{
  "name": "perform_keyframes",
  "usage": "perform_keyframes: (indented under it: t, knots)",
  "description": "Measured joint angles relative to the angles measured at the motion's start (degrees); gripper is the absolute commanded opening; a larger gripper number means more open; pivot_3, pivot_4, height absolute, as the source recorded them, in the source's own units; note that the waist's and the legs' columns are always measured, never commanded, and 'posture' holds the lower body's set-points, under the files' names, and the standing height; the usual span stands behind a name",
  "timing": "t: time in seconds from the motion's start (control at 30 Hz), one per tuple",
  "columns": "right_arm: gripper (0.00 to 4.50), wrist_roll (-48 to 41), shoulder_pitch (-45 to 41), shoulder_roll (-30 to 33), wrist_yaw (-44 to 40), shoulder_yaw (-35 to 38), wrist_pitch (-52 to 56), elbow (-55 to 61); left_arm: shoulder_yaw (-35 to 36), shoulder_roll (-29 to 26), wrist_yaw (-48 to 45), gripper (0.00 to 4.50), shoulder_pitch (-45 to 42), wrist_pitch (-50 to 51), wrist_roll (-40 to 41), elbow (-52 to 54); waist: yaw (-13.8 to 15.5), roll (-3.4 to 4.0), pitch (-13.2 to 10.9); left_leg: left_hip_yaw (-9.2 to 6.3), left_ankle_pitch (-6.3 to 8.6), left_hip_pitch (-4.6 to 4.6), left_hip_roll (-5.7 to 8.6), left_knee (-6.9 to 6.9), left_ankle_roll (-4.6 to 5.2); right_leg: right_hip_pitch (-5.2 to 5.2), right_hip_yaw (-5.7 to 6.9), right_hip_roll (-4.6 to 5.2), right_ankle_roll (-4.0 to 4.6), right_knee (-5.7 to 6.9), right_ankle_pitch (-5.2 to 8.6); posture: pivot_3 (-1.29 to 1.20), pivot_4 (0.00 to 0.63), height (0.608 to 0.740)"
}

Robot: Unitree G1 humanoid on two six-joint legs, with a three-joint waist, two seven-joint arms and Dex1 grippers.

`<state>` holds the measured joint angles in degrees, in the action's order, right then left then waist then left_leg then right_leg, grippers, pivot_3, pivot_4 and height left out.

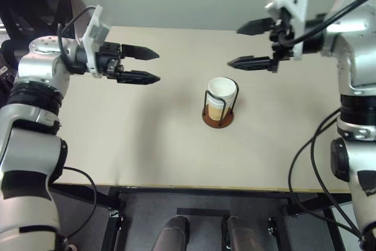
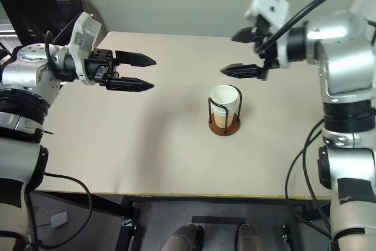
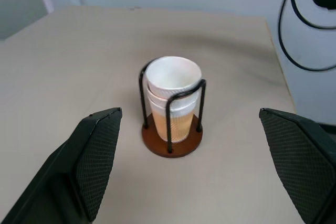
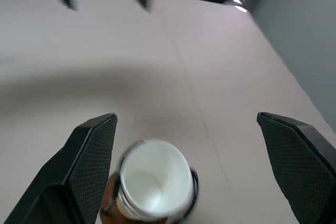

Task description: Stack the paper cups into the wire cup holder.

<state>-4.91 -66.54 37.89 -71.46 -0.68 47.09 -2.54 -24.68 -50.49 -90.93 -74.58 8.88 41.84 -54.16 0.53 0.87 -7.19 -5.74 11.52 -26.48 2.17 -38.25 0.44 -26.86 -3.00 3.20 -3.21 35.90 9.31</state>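
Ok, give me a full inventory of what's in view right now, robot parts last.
paper cups: a nested stack, at least two rims visible, white inside with tan-orange walls, standing in the holder near the middle of the table.
wire cup holder: one, thin black wire loops on a round reddish-brown base, upright around the cups.
table: one, pale beige top, carrying the holder.
cables: black, hanging along the right arm past the table's edge.
left gripper: one, black fingers, open, above the table left of the holder, holding nothing.
right gripper: one, black fingers, open, above the table beyond and right of the holder, holding nothing.
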Motion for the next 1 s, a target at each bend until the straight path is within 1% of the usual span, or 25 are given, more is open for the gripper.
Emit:
perform_keyframes:
  t: [0.1,0.17,0.27,0.37,0.47,0.57,0.8,1.0]
  knots:
    - [4.33,-2.05,6.18,2.02,5.2,5.3,4.87,2.47,5.17,2.47,0.06,4.5,1.43,1.08,-2.64,-2.07,0.04,0.01,0.0,0.08,-0.06,0.02,0.0,0.03,0.02,0.0,-0.04,-0.01,-0.18,0.01,-0.07,0.0,0.15,0.74]
    - [4.33,-3.97,13.46,2.85,7.76,9.22,6.21,5.98,9.53,4.77,1.23,4.5,2.87,3.07,-3.63,-3.83,0.13,-0.06,0.03,0.06,-0.07,0.18,-0.03,0.02,0.03,0.17,-0.01,-0.04,-0.48,0.0,-0.19,0.0,0.15,0.74]
    - [4.33,-5.53,18.74,1.29,11.4,9.72,7.01,6.42,13.29,7.46,2.8,4.5,4.62,3.66,-6.2,-5.1,-0.32,0.04,-0.03,0.26,-0.15,0.2,0.01,-0.02,0.14,0.12,-0.15,-0.04,-0.93,-0.01,-0.45,0.0,0.15,0.74]
    - [4.33,-6.33,19.13,1.09,14.67,9.7,5.64,6.45,15.18,9.8,2.79,4.5,5.06,3.56,-9.2,-5.05,-0.64,0.06,-0.04,0.31,-0.2,0.21,-0.01,-0.01,0.4,0.11,-0.26,-0.02,-1.02,-0.02,-0.52,0.0,0.15,0.74]
    - [4.33,-6.54,22.7,1.8,17.88,11.53,1.21,6.71,17.86,10.65,4.17,4.5,5.02,2.06,-11.91,-5.44,-0.59,0.02,-0.02,0.2,-0.13,0.27,0.01,-0.01,0.73,0.22,-0.23,-0.05,-0.83,-0.04,-0.47,0.0,0.15,0.74]
    - [4.33,-6.87,26.72,2.56,20.37,12.93,0.1,6.79,20.48,10.67,5.29,4.5,4.83,0.52,-14.42,-7.27,-0.5,0.03,-0.03,0.22,-0.19,0.32,0.06,0.0,0.79,0.27,-0.27,-0.03,-0.68,-0.02,-0.46,0.0,0.15,0.74]
    - [4.33,-9.41,27.71,4.59,22.94,13.18,0.69,9.9,24.22,10.76,6.86,4.5,2.08,-0.9,-18.91,-9.47,-0.47,0.0,-0.03,0.21,-0.37,0.37,0.12,-0.01,0.82,0.36,-0.3,-0.06,-0.66,-0.07,-0.61,0.0,0.15,0.74]
    - [4.33,-10.85,29.91,4.84,25.09,13.17,0.63,10.38,26.24,9.49,6.3,4.5,2.26,0.05,-21.32,-9.45,-0.46,0.01,-0.04,0.21,-0.36,0.37,0.11,0.08,0.82,0.33,-0.29,-0.1,-0.64,-0.09,-0.57,0.0,0.15,0.74]
